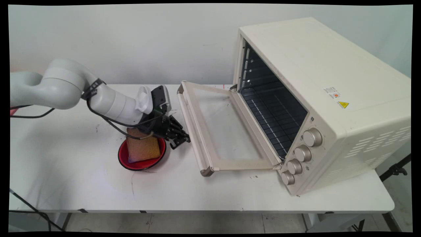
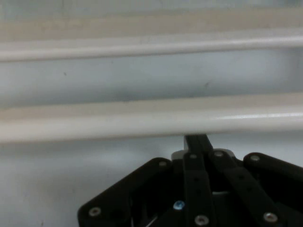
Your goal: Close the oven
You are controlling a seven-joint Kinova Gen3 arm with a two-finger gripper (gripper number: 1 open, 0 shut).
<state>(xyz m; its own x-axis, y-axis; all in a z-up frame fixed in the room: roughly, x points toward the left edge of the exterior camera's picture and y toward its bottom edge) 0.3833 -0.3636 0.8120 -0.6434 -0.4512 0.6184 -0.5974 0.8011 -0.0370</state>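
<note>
Gripper (image 1: 182, 140) fingers pressed together, empty, just beside the open oven door's handle (image 2: 142, 120). Bread slice (image 1: 143, 147) sits in a red bowl (image 1: 126, 162) nearby.

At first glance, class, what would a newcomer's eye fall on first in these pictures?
A large cream toaster oven fills the table's right side, its glass door dropped open toward the arm. Just left of the door's handle, the black gripper hangs shut, beside a red bowl holding a tan slice of bread.
</note>
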